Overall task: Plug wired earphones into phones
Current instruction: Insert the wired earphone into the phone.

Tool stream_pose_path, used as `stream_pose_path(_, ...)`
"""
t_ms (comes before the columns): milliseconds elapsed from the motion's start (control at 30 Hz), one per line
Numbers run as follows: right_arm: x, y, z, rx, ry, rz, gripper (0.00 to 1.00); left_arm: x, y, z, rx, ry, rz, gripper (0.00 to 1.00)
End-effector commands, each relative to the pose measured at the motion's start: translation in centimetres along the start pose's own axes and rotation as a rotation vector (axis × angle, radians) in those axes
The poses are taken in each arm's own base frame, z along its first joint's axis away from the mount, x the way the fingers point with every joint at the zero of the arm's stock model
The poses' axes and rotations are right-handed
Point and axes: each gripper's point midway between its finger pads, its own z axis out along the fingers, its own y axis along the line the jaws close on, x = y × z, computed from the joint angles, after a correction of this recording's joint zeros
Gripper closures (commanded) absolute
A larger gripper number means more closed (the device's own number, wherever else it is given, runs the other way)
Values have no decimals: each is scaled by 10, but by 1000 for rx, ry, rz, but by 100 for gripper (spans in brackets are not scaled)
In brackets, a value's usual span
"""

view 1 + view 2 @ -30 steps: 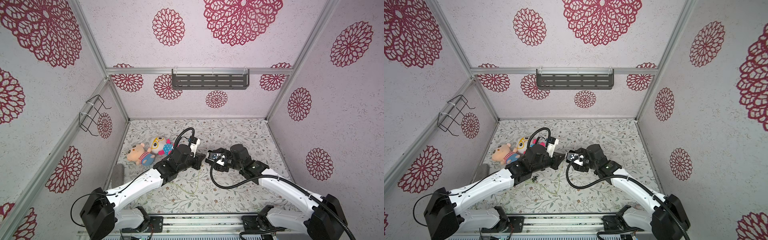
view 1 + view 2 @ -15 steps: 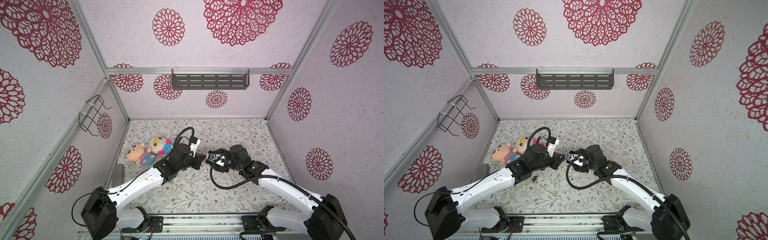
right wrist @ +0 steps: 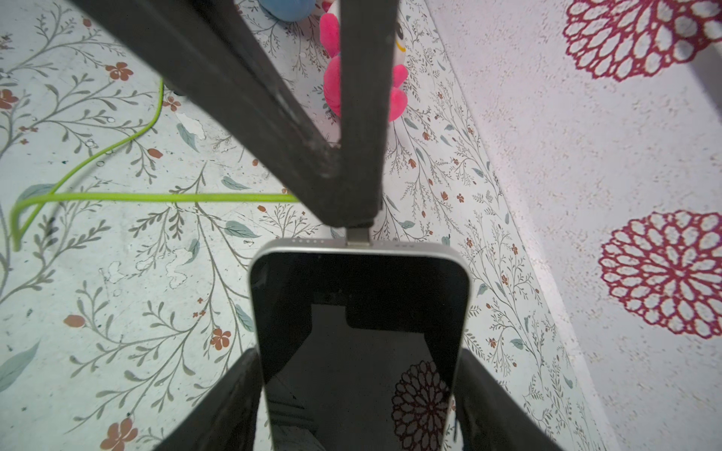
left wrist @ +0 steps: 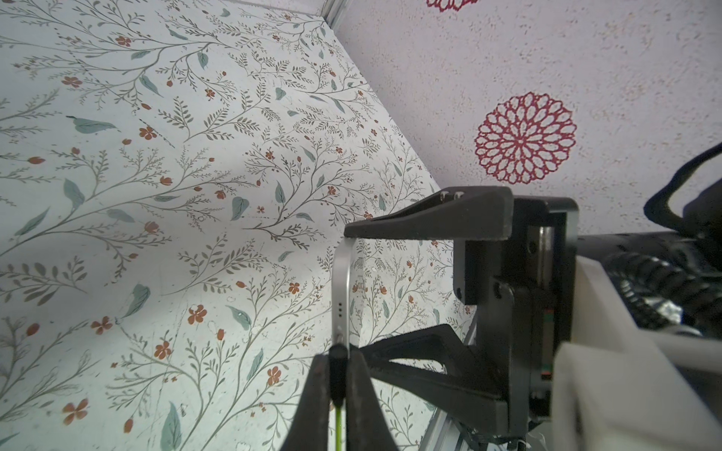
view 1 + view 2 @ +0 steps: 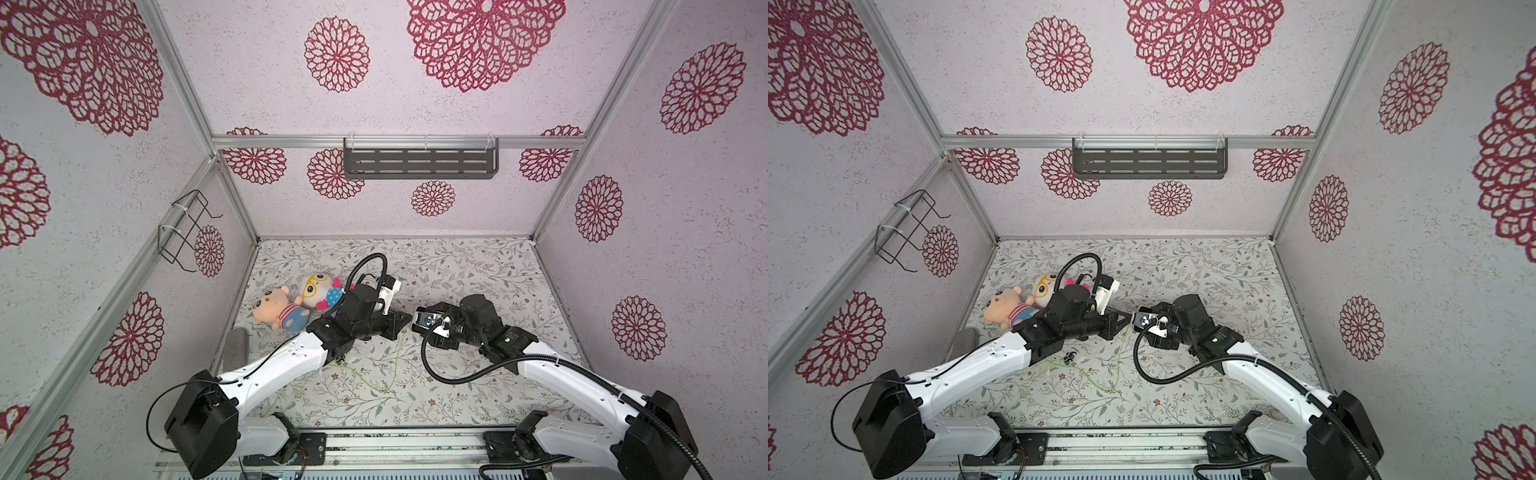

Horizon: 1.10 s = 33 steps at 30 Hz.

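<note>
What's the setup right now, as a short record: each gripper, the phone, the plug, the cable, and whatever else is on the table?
left gripper: shut on the plug
right gripper: clamped on the phone by its long sides
plug: metal tip at the phone's port, some metal showing
cable: green, trailing loose over the table
other: two plush toys beside the left arm

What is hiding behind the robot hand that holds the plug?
Seen from the right wrist, a pink and white plush toy lies on the flowery table behind the left hand. Only bits of the toy show; the hand covers the rest.
</note>
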Motion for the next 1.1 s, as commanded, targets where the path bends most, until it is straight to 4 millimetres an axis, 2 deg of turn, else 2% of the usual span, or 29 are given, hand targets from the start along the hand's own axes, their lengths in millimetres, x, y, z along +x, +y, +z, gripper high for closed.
stream_pose_path(0,-66,-27,-29,109,-254,-39,36,23,1,6,18,91,-14,100)
stream_pose_path(433,-67,-17,-41,107,-315,-24,36,20,-6,-5,61,81,34,100)
stream_pose_path(833,-73,-21,-37,96,-301,2,36,29,10,17,9,136,-26,100)
stream_pose_path(1067,-67,-22,-35,112,-281,-6,36,29,-14,34,168,135,-77,100)
